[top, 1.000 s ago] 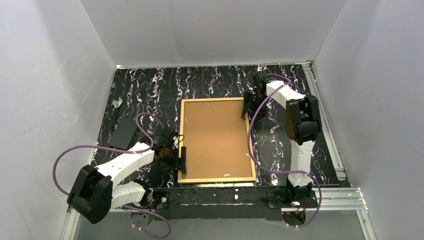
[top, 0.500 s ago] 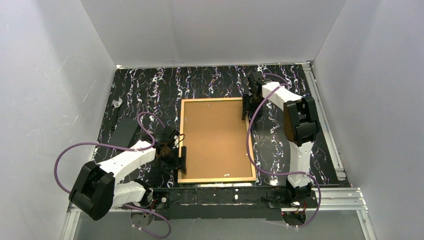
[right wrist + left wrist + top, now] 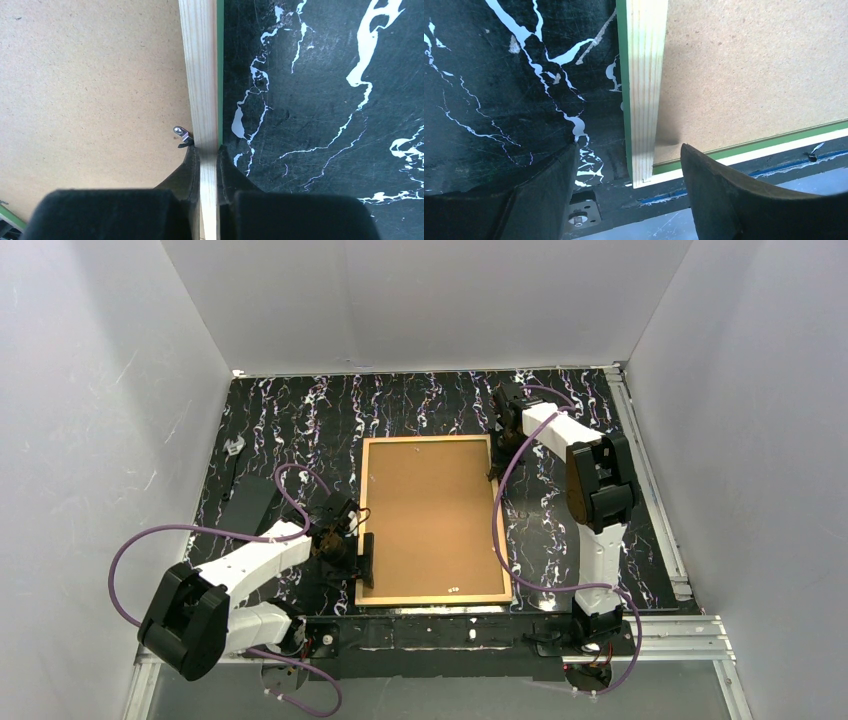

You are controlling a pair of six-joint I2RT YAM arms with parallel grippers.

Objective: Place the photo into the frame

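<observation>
The frame [image 3: 430, 599] lies face-down on the surface [image 3: 300, 430], right end effector [image 3: 208, 150] pinching its 2 o'clock rail, left end effector [image 3: 629, 146] wide astride the 8 o'clock rail; grasping looks underway, next the left must close

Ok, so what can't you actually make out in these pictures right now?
- The photo: in no view; whether it lies under the backing board cannot be told.
- The frame: its front faces the table in every view.
- Metal tab, right wrist view: partly behind a finger of the right gripper.
- Pale object near the table's left edge, top view: too small to identify.
</observation>
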